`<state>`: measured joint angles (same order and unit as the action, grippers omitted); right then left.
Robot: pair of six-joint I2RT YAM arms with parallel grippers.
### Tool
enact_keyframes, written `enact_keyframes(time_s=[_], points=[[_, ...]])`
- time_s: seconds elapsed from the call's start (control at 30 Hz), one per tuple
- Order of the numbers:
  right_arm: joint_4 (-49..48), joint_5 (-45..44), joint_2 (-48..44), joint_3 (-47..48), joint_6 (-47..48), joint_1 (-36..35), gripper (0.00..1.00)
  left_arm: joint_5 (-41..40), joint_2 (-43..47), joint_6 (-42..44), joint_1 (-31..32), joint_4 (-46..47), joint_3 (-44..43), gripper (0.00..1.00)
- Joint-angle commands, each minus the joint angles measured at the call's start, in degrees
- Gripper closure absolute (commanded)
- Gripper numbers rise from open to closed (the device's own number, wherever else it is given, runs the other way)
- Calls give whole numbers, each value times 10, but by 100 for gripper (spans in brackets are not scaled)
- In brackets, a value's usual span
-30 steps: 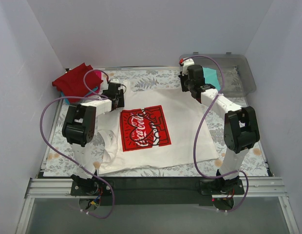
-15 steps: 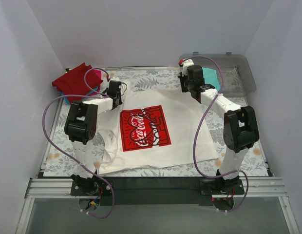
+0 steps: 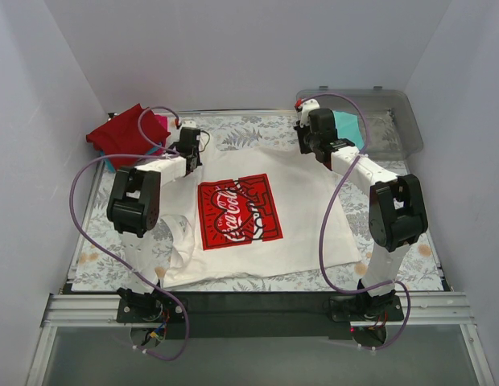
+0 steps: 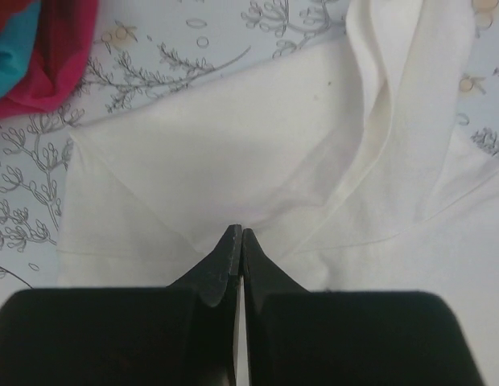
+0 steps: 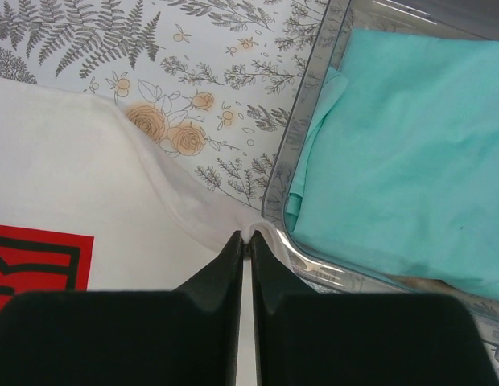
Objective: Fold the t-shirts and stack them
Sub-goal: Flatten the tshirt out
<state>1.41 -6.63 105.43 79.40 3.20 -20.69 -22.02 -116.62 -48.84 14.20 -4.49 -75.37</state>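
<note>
Now, left gripper (image 4: 237, 233): jaws closed, pinching tee (image 4: 233, 145) inward of its far-left corner.
Right gripper (image 5: 244, 237): closed on far-right corner, beside bin (image 5: 306, 121).
Tee: spread print-up on table (image 3: 241, 129).
Handling: I judge it light, limp; hold corners, lift evenly.
Change: left jaws stood apart a second ago; I've shut them.

Arms (image 3: 358, 169) — white links, black joint housings, looping purple cables (image 3: 79, 211); claw fingers (image 4: 225, 265) black, wedge-shaped.

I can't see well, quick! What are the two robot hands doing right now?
Left gripper: closed, pinching the white t-shirt.
Right gripper: closed, pinching the same shirt's edge.
</note>
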Motion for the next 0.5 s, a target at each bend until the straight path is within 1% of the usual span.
enact_keyframes(time_s=[0.0,0.13,0.27,0.33,0.43,0.47], points=[[3,6,2,27,1,1,99,-7,5,2,-18,-10,-68,100],[4,5,6,30,1,1,99,8,-19,1,-47,-21,-129,100],[9,3,14,36,1,1,99,20,-62,-16,-74,-29,-195,100],[11,1,17,38,1,1,99,21,-88,-22,-84,-38,-237,100],[13,2,20,41,2,1,99,14,-119,-27,-89,-44,-274,100],[14,3,21,42,3,1,99,8,-129,-29,-89,-49,-301,100]])
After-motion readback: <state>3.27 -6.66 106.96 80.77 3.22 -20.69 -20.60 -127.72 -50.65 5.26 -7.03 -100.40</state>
